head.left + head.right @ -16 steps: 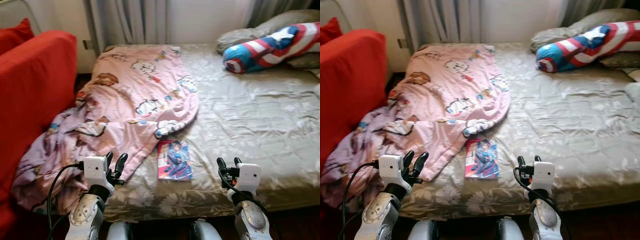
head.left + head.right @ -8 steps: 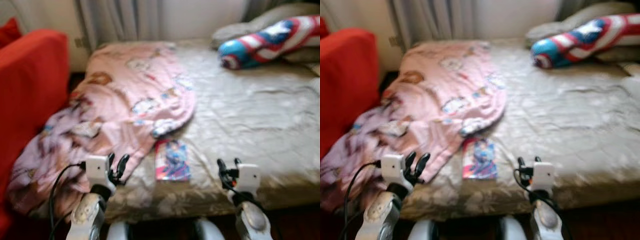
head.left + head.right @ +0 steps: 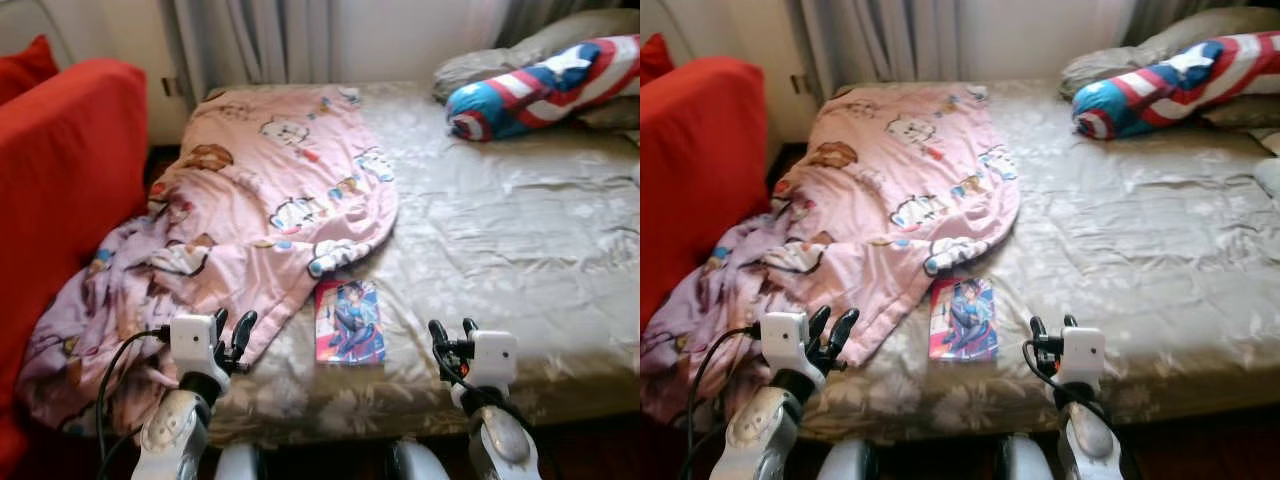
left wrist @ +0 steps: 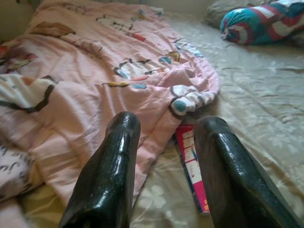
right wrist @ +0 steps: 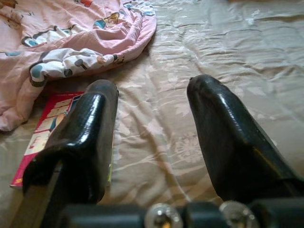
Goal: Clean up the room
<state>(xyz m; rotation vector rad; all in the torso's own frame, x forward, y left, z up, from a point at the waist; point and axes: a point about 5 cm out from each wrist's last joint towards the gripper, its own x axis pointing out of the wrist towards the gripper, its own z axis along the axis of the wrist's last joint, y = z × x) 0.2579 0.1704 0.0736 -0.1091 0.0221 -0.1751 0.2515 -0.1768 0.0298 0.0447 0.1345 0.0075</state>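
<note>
Nothing moved, one book, one blanket, two parted pincers.

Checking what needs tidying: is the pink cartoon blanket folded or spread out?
Spread out and rumpled: the pink cartoon-print blanket lies unfolded across the bed's left side, its lower end spilling over the edge beside the red sofa.

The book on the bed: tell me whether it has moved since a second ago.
No. The book lies just below the pink blanket's curled edge on the bedsheet, same as before; only the camera shifted slightly.
</note>
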